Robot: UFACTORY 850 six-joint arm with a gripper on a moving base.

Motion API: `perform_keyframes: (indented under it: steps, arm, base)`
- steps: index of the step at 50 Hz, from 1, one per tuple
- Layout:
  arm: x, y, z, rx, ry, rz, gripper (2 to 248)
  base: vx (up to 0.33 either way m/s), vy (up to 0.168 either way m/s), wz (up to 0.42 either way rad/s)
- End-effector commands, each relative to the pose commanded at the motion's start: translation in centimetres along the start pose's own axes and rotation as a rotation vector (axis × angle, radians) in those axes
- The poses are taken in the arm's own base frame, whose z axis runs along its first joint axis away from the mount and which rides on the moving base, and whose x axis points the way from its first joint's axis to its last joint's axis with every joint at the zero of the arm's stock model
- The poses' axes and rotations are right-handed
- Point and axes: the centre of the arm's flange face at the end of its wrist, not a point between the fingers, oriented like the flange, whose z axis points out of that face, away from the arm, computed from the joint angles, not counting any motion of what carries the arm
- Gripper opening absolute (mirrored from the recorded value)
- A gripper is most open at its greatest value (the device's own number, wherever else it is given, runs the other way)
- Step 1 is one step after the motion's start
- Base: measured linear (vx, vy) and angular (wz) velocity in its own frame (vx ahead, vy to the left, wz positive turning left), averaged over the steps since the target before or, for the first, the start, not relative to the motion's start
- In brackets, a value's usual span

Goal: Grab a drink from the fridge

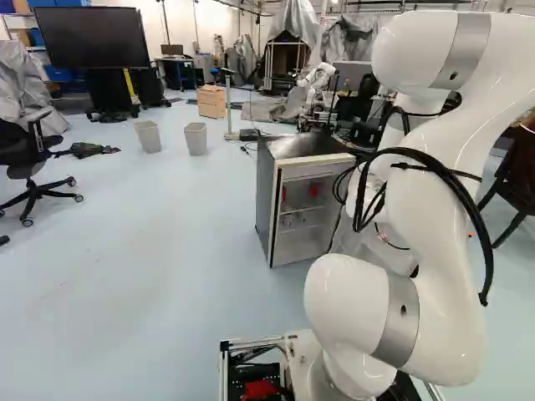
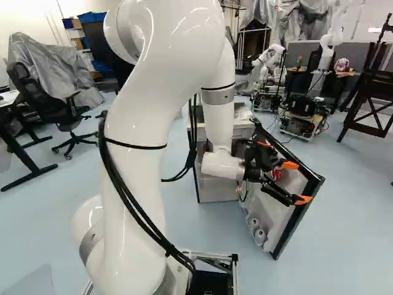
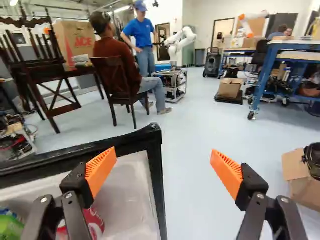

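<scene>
- Well, my black claw with orange pads is spread wide, by the white fridge door with black edges.
- My wrist view shows a red and white can in that door, partly behind one finger, near something green.
- Only my left base view shows little red things inside the boxy grey fridge.

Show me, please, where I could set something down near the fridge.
In the left base view, bare floor lies between the fridge and bins. It is crowded at the open door, where the gripper hangs near a red can; the arm crowds the fridge's right.
</scene>
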Motion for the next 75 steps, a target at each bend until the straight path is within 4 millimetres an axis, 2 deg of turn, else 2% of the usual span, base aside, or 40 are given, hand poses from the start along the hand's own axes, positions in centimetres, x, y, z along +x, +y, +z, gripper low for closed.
perform_keyframes:
  steps: [54,75]
  arm:
    - [-1.5,4.6,-10.5,0.607,-0.186,-0.235,247]
    - [-1.9,3.8,-12.4,0.831,-0.199,-0.295,247]
  base:
    - [0.0,0.0,0.0]
    - [0.0,0.0,0.0]
